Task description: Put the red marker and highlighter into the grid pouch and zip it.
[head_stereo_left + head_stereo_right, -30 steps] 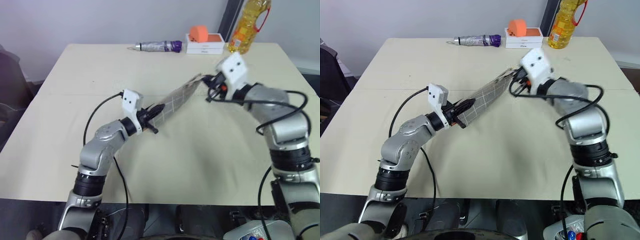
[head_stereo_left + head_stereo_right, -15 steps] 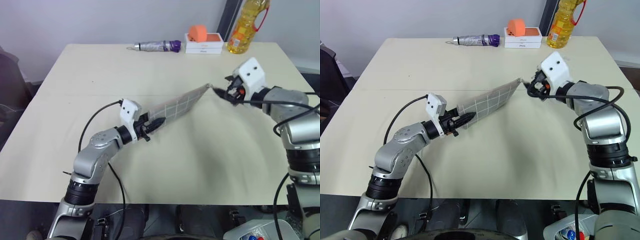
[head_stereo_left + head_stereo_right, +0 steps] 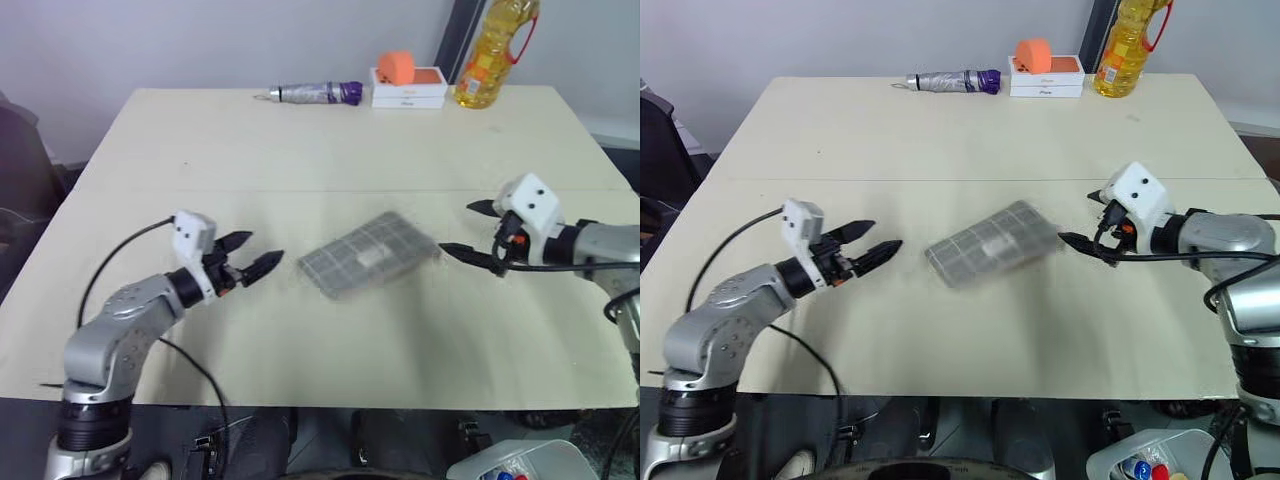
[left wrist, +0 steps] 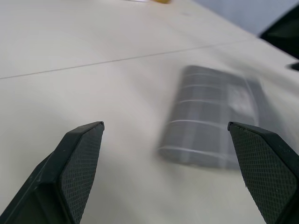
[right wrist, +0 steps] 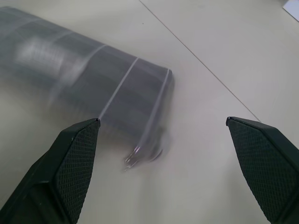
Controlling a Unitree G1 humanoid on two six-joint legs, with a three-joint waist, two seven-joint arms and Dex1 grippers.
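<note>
A wide cream table with a thin seam running across its middle filled most of the scene, standing before a plain pale grey-lilac wall under soft, even light. A dark vertical post rose behind the table's far right corner, and a dark chair sat off its left edge. Along the far edge lay a grey folded umbrella, a white-and-orange box and a yellow oil bottle.

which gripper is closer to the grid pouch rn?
Right. The right gripper sits just off the grid pouch's end, jaws open. The left gripper is open too, across a wider gap on the other side.
</note>
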